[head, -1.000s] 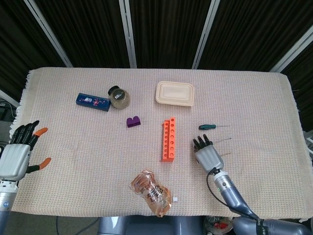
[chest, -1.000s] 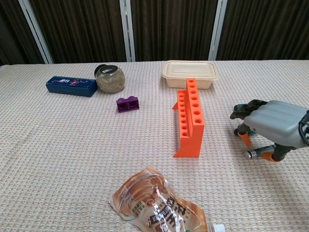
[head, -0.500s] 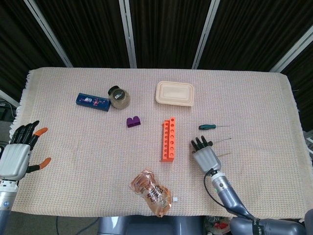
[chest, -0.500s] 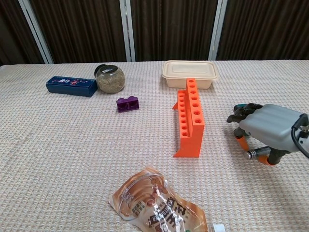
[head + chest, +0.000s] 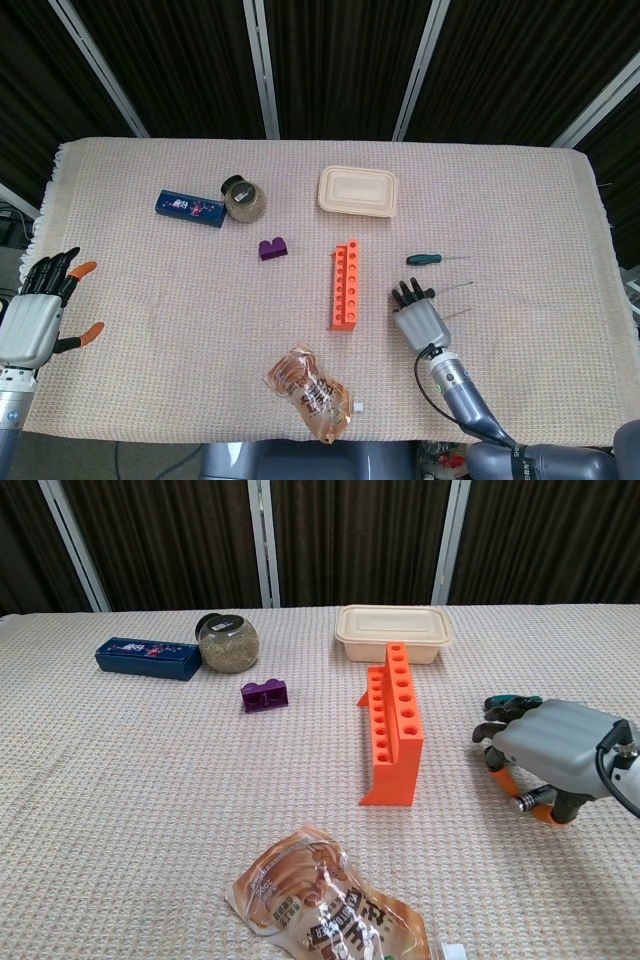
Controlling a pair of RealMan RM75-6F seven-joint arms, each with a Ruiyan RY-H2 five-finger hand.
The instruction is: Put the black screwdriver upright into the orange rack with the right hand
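The right hand [image 5: 419, 321] lies palm-down on the woven cloth [image 5: 150, 300], just right of the orange rack [image 5: 345, 285]. Its fingers curl over a dark shaft with a metal end, seemingly the black screwdriver [image 5: 531, 799], which shows beneath the palm in the chest view; whether it is actually gripped cannot be told. A green-handled screwdriver [image 5: 424, 259] lies just beyond the fingertips. The left hand [image 5: 32, 318] hovers at the table's left edge, fingers spread, holding nothing.

beige cloth table [image 5: 150, 300], orange rack [image 5: 346, 285], snack bag [image 5: 308, 393]
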